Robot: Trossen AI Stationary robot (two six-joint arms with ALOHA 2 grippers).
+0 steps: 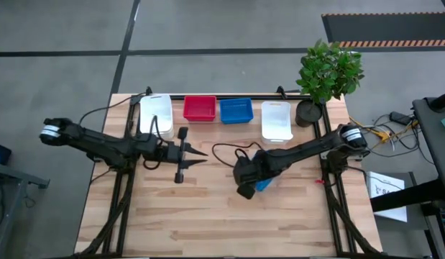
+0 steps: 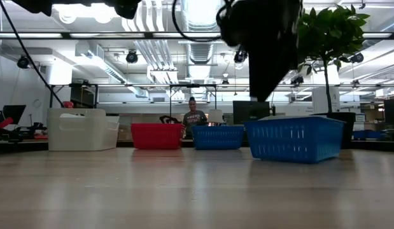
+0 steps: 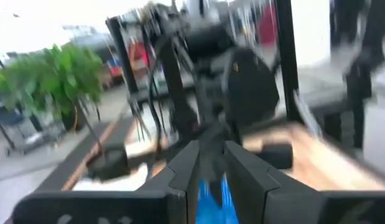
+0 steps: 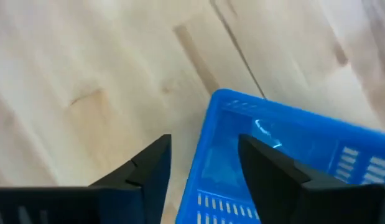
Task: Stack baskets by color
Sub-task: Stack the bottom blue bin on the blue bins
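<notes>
A blue basket (image 1: 264, 185) (image 4: 285, 162) rests flat on the table, right of centre. My right gripper (image 1: 245, 190) (image 4: 204, 146) hangs open just above its corner, pointing steeply down. One finger (image 4: 148, 171) stands outside the basket's wall and the other (image 4: 270, 171) over its inside; in the low view there is a gap between the basket (image 2: 292, 138) and the gripper. Along the far edge stand a white basket (image 1: 156, 112), a red one (image 1: 199, 108), a blue one (image 1: 235, 110) and another white one (image 1: 276, 119). My left gripper (image 1: 202, 155) (image 3: 211, 149) waits level at centre left, its fingers a narrow gap apart, holding nothing.
A potted plant (image 1: 324, 75) in a black pot (image 1: 307, 112) stands at the far right corner, beside the right-hand white basket. A black cable (image 1: 226, 147) loops over the table's middle. Bare wood lies along the near half of the table (image 1: 208, 223). A person (image 2: 195, 117) stands in the room beyond.
</notes>
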